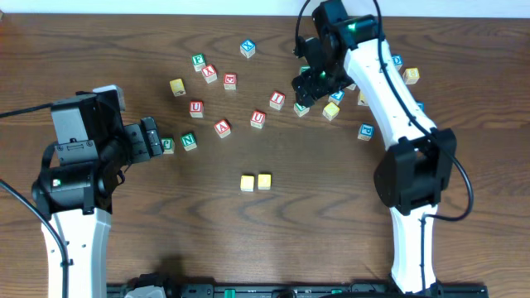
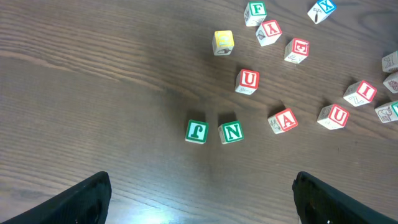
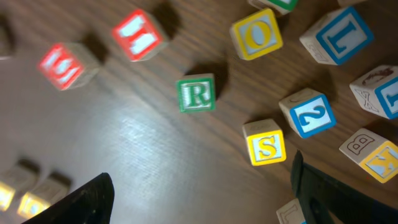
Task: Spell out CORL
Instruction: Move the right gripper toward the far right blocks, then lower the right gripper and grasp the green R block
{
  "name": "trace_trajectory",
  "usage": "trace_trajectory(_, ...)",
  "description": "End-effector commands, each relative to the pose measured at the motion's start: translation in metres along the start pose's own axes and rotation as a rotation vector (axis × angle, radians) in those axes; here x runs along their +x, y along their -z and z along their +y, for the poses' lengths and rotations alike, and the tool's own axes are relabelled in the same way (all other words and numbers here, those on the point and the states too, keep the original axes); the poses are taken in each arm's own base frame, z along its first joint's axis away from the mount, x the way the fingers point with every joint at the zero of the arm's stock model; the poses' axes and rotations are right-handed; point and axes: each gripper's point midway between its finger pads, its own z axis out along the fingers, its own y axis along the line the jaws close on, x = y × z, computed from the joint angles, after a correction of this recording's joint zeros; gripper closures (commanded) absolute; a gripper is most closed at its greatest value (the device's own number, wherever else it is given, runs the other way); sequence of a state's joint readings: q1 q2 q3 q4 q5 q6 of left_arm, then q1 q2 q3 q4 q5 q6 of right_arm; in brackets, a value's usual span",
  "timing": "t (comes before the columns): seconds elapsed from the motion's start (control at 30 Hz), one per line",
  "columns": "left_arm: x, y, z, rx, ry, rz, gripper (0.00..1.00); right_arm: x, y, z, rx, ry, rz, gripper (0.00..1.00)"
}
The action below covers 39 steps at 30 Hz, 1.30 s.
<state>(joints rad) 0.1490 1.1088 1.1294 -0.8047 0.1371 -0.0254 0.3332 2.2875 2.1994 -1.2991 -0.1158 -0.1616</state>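
near the green r cube [image 3: 197, 93], the right fingers [image 3: 87, 202] stand wide apart, empty; the left fingers [image 2: 81, 202] gape too.

The dark brown wood-grain table [image 3: 143, 143] has a smooth finish with a pale sheen. The small wooden cube with the green R [image 3: 197, 93] and the yellow-faced wooden S cube [image 3: 267, 144] show bare matt sides and smooth painted faces. The right arm's white casing [image 1: 389, 91] looks like smooth plastic.
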Motion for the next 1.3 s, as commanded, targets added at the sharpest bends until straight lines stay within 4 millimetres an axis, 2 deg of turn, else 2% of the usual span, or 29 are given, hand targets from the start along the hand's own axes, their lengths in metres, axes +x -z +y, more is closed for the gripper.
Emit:
trace_trajectory(0.0,-0.007,0.006,-0.002,0.011,-0.005,-0.023,0.08,-0.010,-0.009,-0.006,0.062,-0.079,-0.019,0.12)
trace_trajectory(0.13,-0.007,0.006,-0.002,0.011,-0.005,-0.023,0.08,-0.011,-0.024,-0.006,0.095,-0.081,-0.006,0.09)
trace_trajectory(0.3,-0.007,0.006,-0.002,0.011,-0.005,-0.023,0.08,-0.006,-0.046,0.005,0.117,-0.051,0.045,0.15)
trace_trajectory(0.4,-0.007,0.006,-0.002,0.011,-0.005,-0.023,0.08,-0.008,-0.059,0.017,0.113,-0.025,0.053,0.15)
trace_trajectory(0.53,-0.007,0.006,-0.002,0.011,-0.005,-0.023,0.08,-0.009,-0.073,0.022,0.117,-0.010,0.061,0.18)
trace_trajectory(0.7,-0.007,0.006,-0.002,0.011,-0.005,-0.023,0.08,-0.013,-0.073,0.021,0.125,-0.009,0.045,0.28)
trace_trajectory(1.27,-0.007,0.006,-0.002,0.011,-0.005,-0.023,0.08,-0.011,-0.079,0.012,0.170,-0.009,0.051,0.28)
